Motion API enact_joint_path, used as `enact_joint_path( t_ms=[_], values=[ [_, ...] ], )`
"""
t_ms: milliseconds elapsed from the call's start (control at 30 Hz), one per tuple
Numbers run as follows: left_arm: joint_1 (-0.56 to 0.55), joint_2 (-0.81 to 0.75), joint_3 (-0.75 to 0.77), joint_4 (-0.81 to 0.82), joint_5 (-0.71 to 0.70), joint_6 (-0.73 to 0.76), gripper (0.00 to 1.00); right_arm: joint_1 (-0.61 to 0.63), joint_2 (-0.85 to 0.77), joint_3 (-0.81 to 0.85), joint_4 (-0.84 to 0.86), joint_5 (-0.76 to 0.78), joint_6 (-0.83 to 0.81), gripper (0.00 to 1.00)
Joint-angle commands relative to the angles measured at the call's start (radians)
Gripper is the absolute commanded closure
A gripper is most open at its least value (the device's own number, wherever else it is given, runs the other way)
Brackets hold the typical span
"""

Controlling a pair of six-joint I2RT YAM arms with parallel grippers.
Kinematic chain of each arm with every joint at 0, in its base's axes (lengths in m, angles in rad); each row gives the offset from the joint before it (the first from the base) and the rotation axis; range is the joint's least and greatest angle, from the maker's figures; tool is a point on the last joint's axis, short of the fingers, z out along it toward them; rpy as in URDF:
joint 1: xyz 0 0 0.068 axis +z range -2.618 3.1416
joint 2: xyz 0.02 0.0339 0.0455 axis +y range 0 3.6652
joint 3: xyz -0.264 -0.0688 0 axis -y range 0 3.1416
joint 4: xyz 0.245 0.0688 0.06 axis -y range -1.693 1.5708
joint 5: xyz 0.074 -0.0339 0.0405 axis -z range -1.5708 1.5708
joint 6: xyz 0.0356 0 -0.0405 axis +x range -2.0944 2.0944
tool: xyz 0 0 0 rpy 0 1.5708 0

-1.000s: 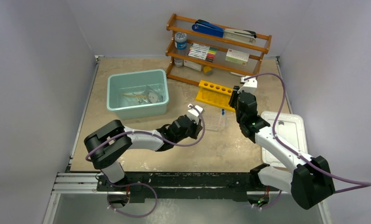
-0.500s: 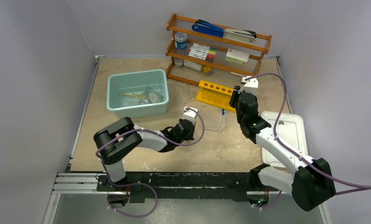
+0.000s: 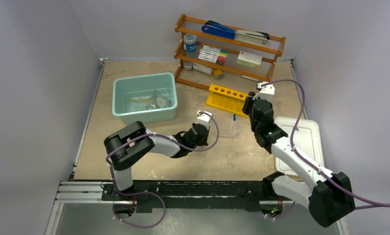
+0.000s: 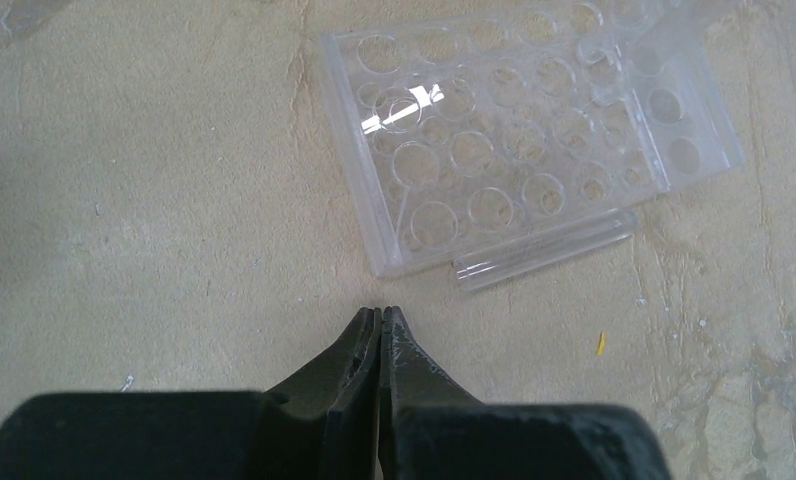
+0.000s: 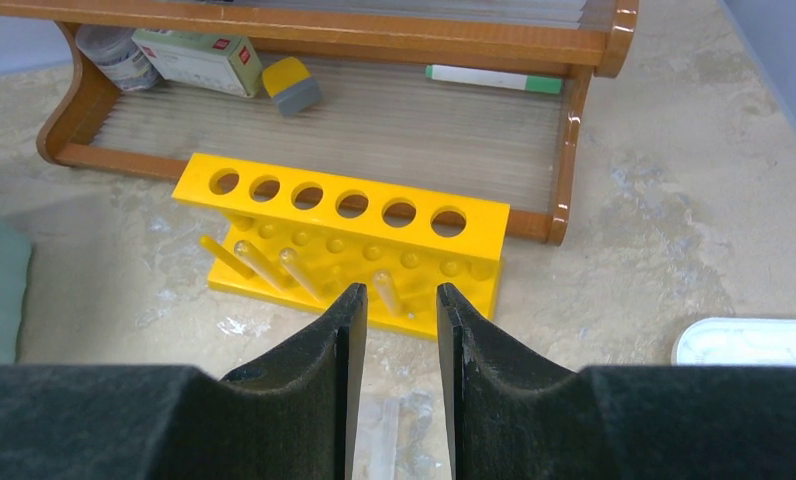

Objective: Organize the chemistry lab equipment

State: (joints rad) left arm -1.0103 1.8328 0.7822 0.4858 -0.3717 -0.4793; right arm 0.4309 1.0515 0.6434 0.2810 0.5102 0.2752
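Left claw (image 4: 381, 318) is pinched fully together on nothing, its 2 black tips hovering just short of a clear tray (image 4: 514, 130). The tray is a flat rectangle of glossy plastic moulded with rows of round wells, lying on the speckled beige table (image 4: 124, 200). I see a thin clear tube (image 4: 544, 255) lying just beside the tray's near edge. Right claw (image 5: 398, 296) stands narrowly parted and empty, facing the yellow rack (image 5: 339, 205), a smooth plastic block with 6 round holes, in front of a varnished wooden shelf (image 5: 564, 150).
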Motion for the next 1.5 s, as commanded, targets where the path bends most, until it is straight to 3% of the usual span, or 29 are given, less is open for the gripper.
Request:
enact_joint_path(
  t_ms=[0,600,1467],
  values=[
    [-0.009,0.008,0.028,0.020,0.025,-0.012,1.00,-0.005,-0.065,-0.030,-0.012,0.028,0.067,0.66],
    [-0.051,0.096,0.118,0.030,0.043,-0.012,1.00,-0.007,-0.121,-0.044,-0.060,0.017,0.081,0.67],
    [-0.136,0.277,0.379,-0.059,0.103,0.075,1.00,-0.007,-0.178,-0.071,-0.073,0.015,0.095,0.67]
  ],
)
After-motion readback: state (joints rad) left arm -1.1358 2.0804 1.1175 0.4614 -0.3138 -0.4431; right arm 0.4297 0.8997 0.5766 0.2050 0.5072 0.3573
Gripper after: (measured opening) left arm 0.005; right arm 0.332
